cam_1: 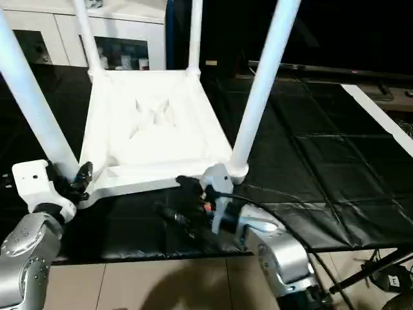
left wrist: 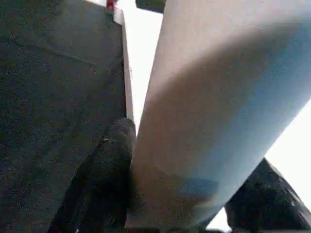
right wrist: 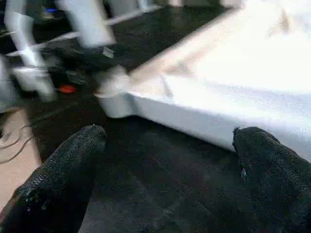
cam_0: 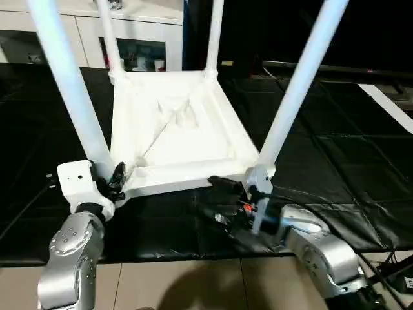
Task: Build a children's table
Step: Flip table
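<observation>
The children's table lies upside down on the black mat, its square top (cam_0: 187, 177) showing the ribbed underside. All of its legs stand upright in the corner sockets. My left gripper (cam_0: 115, 181) is at the base of the near left leg (cam_0: 68, 77), shut on it, with a black finger (left wrist: 114, 160) pressed against each side of the tube. My right gripper (cam_0: 222, 197) hangs open just in front of the top's front edge (right wrist: 194, 116), beside the near right leg (cam_0: 300, 84), holding nothing.
A white cabinet with glass doors (cam_0: 139, 39) stands behind the table. The black mat (cam_0: 335, 168) ends at pale floor (cam_0: 181, 284) close to me. Cables run along my right forearm (cam_0: 322, 248). A white strip (cam_0: 387, 106) crosses the mat at far right.
</observation>
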